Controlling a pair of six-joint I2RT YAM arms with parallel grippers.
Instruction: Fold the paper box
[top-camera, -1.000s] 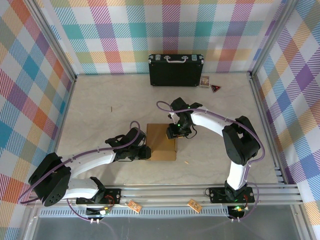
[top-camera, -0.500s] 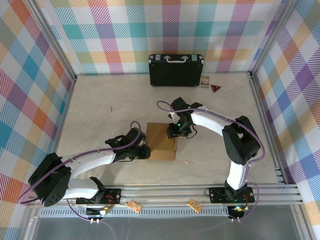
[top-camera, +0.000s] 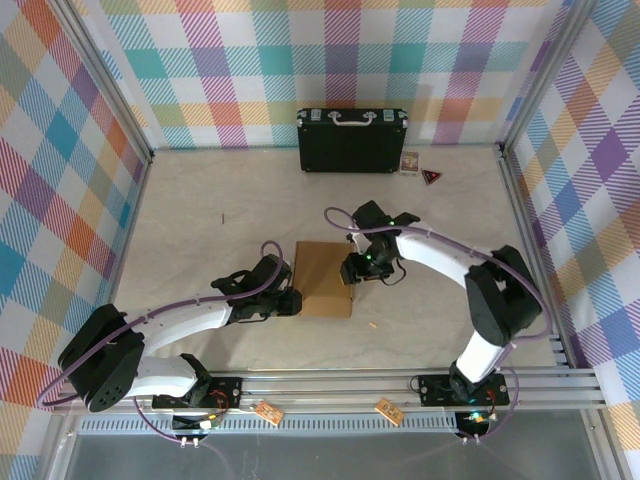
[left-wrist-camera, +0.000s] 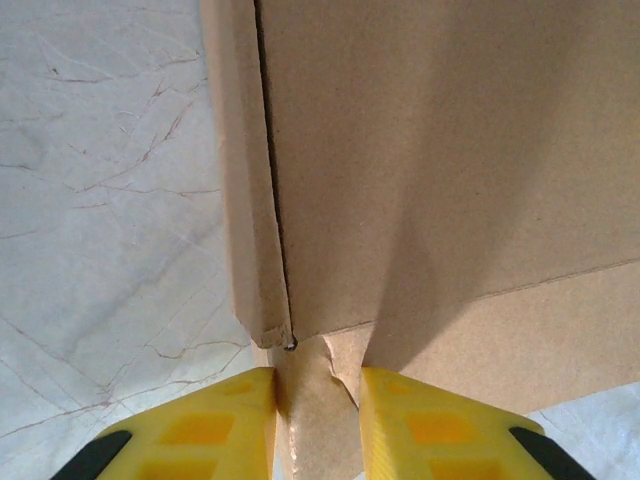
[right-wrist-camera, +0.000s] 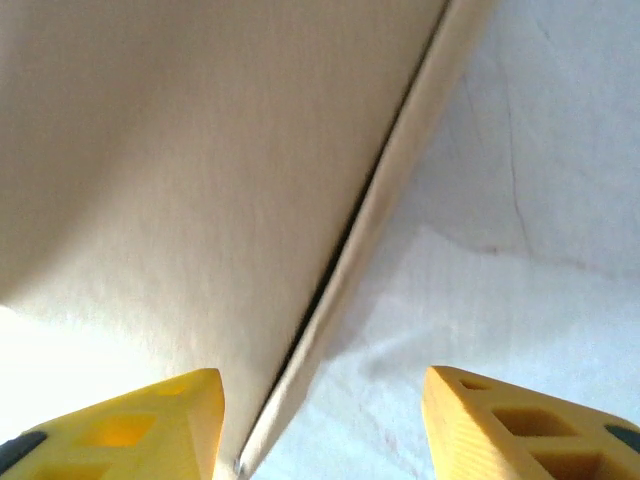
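You have one pale worktop, walled in plaid cloth. Two white arms reach in from its near edge, the left arm and the right arm. One black case with a silver handle stands against the far wall.

One paper box, brown cardboard folded into a shallow square, lies mid-worktop between the two arms. From above, the left end effector meets the box's left side and the right end effector its right side.

The left wrist view adds that the left end effector is pinched shut on a cardboard tab at the box's corner. The right wrist view shows the right end effector spread wide, with the box edge running between its yellow fingers.

Two small cards lie beside the case and two orange tags sit on the near rail. Their print is too small to read.
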